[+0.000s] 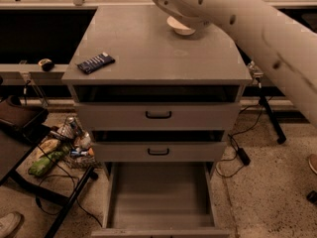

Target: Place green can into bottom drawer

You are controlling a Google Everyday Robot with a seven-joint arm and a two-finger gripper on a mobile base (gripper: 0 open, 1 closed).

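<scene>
The bottom drawer (158, 195) stands pulled out at the foot of the grey cabinet, its flat floor bare. The green can is out of view. My gripper is out of view too: only my pale arm (233, 19) shows, crossing the top right of the camera view and leaving past the top edge.
A flat dark-blue snack packet (96, 62) lies on the left of the cabinet top (148, 48). A white bowl (180, 26) sits at the back, partly under my arm. Two upper drawers with black handles (158, 115) are shut. A wire basket of clutter (69, 143) stands at the left.
</scene>
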